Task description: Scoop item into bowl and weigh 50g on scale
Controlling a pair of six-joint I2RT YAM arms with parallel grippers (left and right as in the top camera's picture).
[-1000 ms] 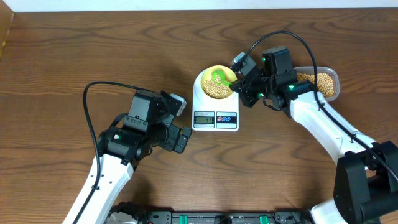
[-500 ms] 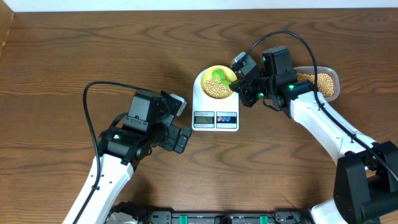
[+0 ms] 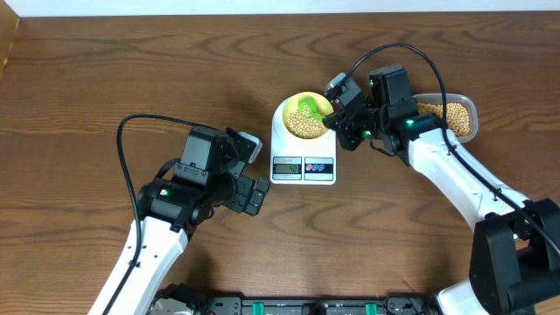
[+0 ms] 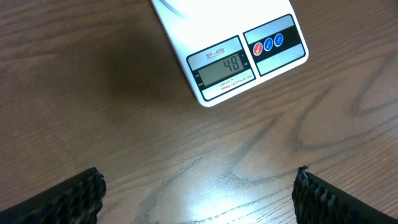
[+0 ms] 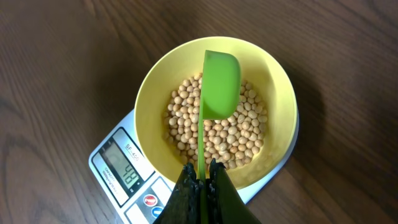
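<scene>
The pale yellow bowl point(image 3: 304, 115) point(image 5: 158, 93) stands on the white scale point(image 3: 303, 164) point(image 4: 180, 22) point(image 5: 124, 193) and holds many tan beans point(image 5: 230, 134). The display point(image 4: 224, 67) point(image 5: 123, 168) reads 48. My right gripper point(image 3: 341, 118) point(image 5: 204, 171) is shut on the handle of a green scoop point(image 5: 219, 84) point(image 3: 308, 108), whose cup hangs tipped over the beans in the bowl. My left gripper point(image 3: 254, 194) point(image 4: 199, 193) is open and empty above bare table, just left of and in front of the scale.
A clear plastic tub point(image 3: 455, 120) with more beans sits at the right behind my right arm. The table's far edge runs along the top, with a pale object at the far left corner point(image 3: 7, 39).
</scene>
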